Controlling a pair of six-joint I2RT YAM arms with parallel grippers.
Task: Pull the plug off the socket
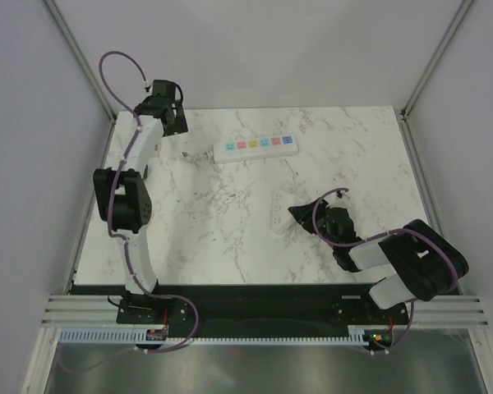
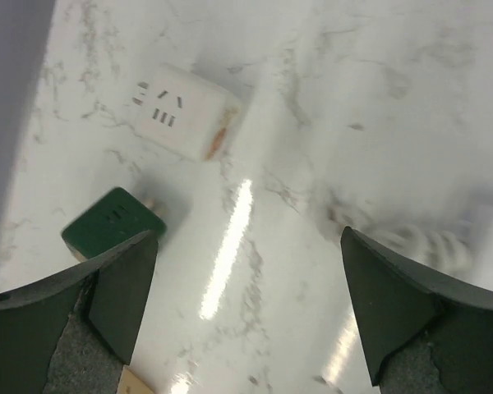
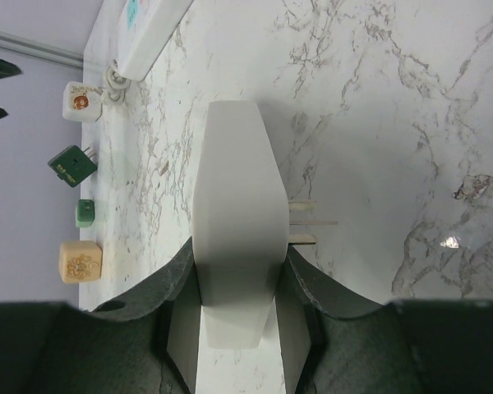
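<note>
A long white power strip with pastel outlets lies at the back of the table with nothing plugged into it. Its end also shows in the right wrist view (image 3: 152,29). The plug (image 2: 111,222), a dark green cube, lies loose on the table with its prongs showing, just beyond my left finger. It shows small in the right wrist view (image 3: 71,164). My left gripper (image 2: 246,238) is open and empty over bare marble, at the table's back left corner (image 1: 171,111). My right gripper (image 3: 238,246) is shut on the socket, a small white rectangular block (image 3: 234,213) with prongs (image 1: 278,211).
A white cube (image 2: 181,111) with an orange mark lies beyond the plug. The power strip's coiled cord stub (image 2: 419,240) is at the right of the left wrist view. A small bright-green block (image 3: 85,213) and a beige cube (image 3: 80,261) sit by the left wall.
</note>
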